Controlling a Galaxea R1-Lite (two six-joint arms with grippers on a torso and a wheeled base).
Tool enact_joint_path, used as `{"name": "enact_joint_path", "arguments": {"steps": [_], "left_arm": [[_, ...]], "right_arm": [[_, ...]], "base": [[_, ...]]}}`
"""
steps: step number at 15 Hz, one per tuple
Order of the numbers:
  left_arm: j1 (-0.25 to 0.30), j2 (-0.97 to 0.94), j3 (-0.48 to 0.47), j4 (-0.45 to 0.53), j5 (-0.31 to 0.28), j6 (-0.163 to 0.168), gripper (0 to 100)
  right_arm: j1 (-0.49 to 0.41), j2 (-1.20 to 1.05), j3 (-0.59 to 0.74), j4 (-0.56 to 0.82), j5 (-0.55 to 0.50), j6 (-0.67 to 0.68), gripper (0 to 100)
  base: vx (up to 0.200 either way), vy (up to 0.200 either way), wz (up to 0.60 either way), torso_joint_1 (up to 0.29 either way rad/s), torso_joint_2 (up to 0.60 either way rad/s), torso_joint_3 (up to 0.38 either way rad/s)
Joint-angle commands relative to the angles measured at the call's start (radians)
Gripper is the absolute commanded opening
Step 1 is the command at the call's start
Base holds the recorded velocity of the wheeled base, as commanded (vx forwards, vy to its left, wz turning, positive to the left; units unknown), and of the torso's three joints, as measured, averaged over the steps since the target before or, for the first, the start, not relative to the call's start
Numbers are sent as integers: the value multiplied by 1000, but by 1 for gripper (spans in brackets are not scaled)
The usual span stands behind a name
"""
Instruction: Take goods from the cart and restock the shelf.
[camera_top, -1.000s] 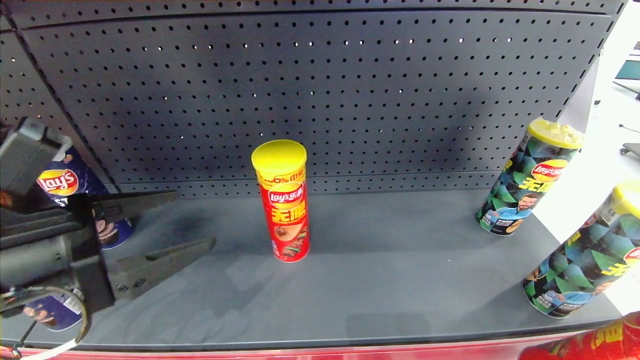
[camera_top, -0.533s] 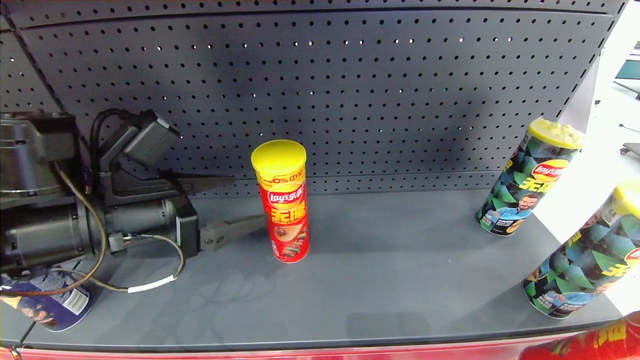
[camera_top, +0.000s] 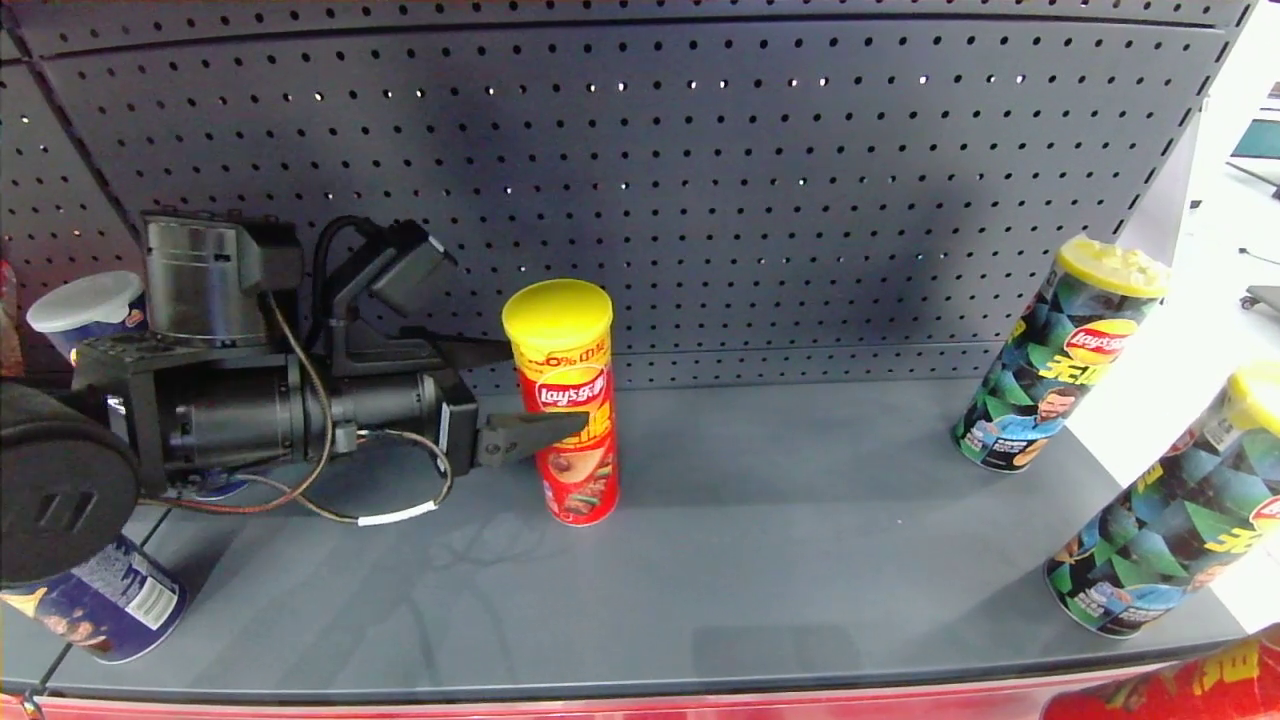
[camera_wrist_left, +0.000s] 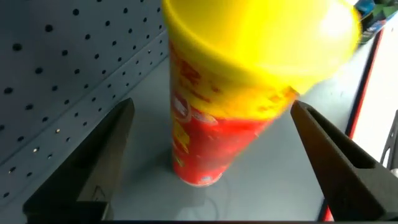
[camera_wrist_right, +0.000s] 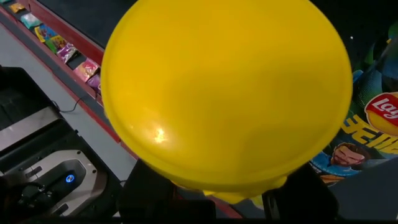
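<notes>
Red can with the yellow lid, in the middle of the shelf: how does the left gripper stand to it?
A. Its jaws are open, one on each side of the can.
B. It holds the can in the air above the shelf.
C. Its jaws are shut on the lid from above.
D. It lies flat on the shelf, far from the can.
A: the left gripper has its jaws spread with the red can between them, standing on the shelf.

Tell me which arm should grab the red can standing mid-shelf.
Left. The left gripper is open, its jaws on either side of the red can, not touching. The right gripper looks occupied, clamped on a yellow-lidded can.
</notes>
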Motion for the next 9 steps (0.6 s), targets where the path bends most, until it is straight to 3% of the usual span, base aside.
{"name": "enact_joint_path", "arguments": {"steps": [1, 6, 8, 9], "left_arm": [[0, 33, -16, 0, -2, 0, 100], [-25, 84, -107, 1, -7, -5, 100], [-34, 93, -93, 1, -19, -2, 100], [-34, 98, -93, 1, -30, 0, 0]], "right_arm": [[-5, -1, 0, 0, 1, -1, 0], [-10, -1, 0, 2, 1, 12, 0], [-10, 1, 0, 2, 1, 12, 0], [-10, -1, 0, 2, 1, 12, 0]], "base": [[0, 0, 0, 0, 0, 0], [0, 0, 0, 0, 0, 0], [0, 0, 0, 0, 0, 0], [0, 0, 0, 0, 0, 0]]}}
